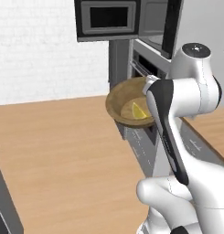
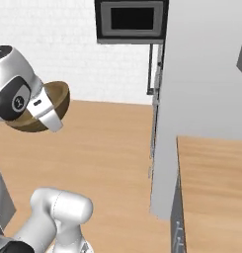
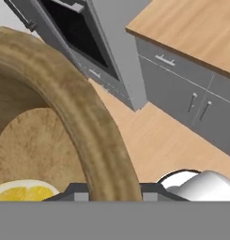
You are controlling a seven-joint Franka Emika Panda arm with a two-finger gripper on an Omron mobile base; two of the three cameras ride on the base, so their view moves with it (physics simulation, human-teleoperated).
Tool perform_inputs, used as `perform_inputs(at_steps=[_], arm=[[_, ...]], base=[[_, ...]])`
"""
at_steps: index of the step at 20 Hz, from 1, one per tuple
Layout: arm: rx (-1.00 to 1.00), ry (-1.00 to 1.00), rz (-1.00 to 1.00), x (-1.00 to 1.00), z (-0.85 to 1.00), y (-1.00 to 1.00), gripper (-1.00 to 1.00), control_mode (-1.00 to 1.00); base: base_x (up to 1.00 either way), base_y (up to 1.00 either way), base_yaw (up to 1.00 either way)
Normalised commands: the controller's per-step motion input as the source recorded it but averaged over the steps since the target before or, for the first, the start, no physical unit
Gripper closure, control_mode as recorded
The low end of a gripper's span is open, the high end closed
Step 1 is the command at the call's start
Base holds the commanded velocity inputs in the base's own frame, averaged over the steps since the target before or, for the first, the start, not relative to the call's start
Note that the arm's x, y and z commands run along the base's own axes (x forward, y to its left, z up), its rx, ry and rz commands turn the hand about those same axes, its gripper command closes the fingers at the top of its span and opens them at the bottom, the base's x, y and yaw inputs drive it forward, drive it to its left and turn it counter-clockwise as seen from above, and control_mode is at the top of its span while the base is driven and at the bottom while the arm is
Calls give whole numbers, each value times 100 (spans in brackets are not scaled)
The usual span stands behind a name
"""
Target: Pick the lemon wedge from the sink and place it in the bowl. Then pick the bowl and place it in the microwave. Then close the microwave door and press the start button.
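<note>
Gripper (image 3: 111,196) clenched on bowl (image 1: 125,103) rim, lemon wedge (image 1: 139,111) inside, carried aloft. Keep bowl level; approach the open microwave (image 1: 152,27) slowly, clearing its door (image 1: 173,25).

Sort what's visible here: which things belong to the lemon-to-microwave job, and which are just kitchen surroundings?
Job:
- bowl, held up off any surface, its rim clamped in the end effector
- lemon wedge, inside the bowl
- microwave, up high
- microwave door, open

Surroundings:
- wooden countertop
- grey cabinet fronts
- white brick wall
</note>
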Motion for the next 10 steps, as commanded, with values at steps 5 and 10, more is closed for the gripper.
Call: perform_inputs(at_steps=[5,10], arm=[[0,0,0,0,0,0,100,100],[0,0,0,0,0,0,100,100]], base=[[100,0,-25],[100,12,-25]])
